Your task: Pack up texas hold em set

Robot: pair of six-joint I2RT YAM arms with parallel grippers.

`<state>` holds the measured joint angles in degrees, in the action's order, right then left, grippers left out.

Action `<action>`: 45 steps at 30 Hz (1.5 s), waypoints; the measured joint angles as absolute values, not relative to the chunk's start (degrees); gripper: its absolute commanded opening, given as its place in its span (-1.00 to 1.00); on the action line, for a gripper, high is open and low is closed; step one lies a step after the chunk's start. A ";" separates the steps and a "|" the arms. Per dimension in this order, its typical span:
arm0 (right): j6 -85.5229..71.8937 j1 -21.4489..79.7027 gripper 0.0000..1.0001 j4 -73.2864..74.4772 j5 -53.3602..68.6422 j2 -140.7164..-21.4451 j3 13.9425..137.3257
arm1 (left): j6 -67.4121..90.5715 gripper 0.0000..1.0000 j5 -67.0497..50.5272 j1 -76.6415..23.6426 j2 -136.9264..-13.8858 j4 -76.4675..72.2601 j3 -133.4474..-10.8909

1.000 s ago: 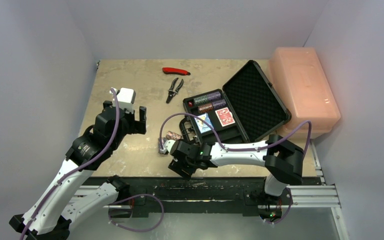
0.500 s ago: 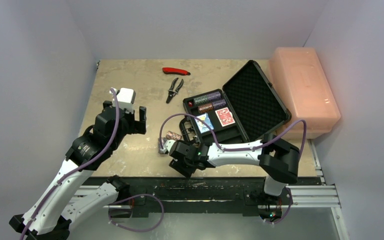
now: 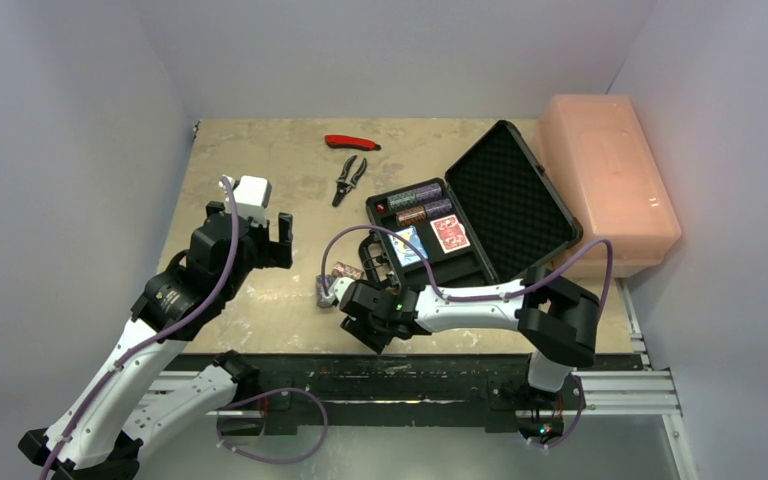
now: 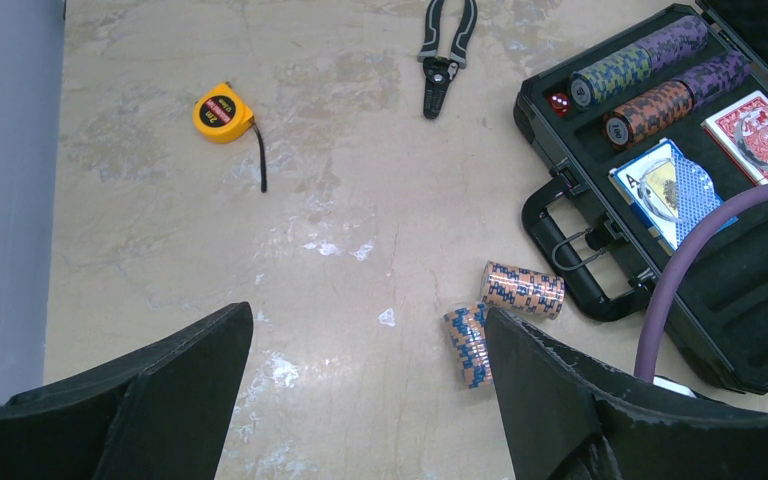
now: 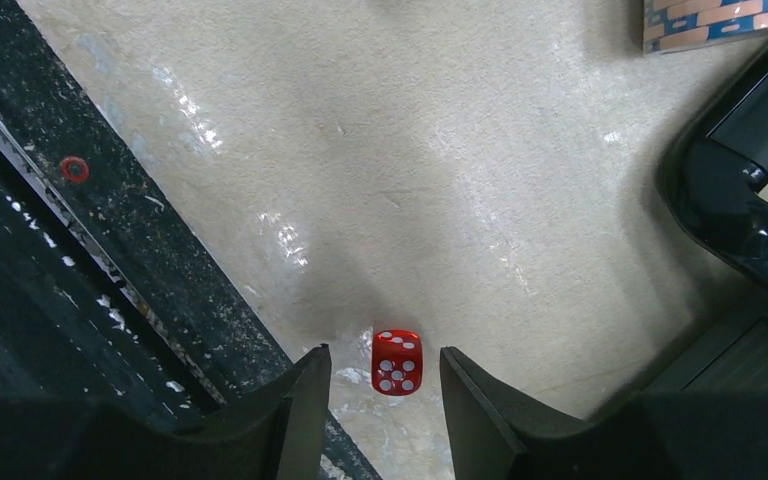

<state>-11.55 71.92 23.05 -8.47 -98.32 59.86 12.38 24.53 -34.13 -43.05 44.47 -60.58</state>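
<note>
Right gripper [image 5: 381, 368] – jaws apart, low over table [image 5: 460, 150], straddling red die [image 5: 397, 362]; gap on each side, no contact. Die rests on table just beside dark near edge.

Left gripper [image 4: 365, 318] – jaws wide apart, nothing between, raised above table.

Loose stack [image 4: 522, 290] and second loose stack [image 4: 467, 345] lie on sides, just beside case [image 3: 505, 195].

Case open, lid tilted back. Inside: boxed chips [image 4: 640, 70], blue deck [image 4: 672, 185], red deck [image 4: 760, 135], second die [image 4: 558, 101].

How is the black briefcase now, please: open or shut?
Open: the briefcase has its lid raised, exposing chip stacks and card decks.
</note>
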 measured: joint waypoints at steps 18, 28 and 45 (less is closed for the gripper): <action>-11.97 71.61 -0.42 23.07 -8.45 -98.32 59.11 | 12.38 0.71 24.53 -34.13 -43.05 44.47 -60.58; -12.36 71.61 -1.00 23.00 -8.27 -98.32 59.11 | 12.38 0.71 24.53 -34.13 -43.05 44.47 -60.58; -13.34 71.61 -1.00 22.98 -8.51 -98.17 59.11 | 12.38 0.71 24.69 -34.13 -43.51 44.47 -60.58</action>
<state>-13.34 71.61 22.98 -8.51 -98.17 59.11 12.38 24.69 -34.13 -43.51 44.47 -60.58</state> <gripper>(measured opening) 0.199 0.859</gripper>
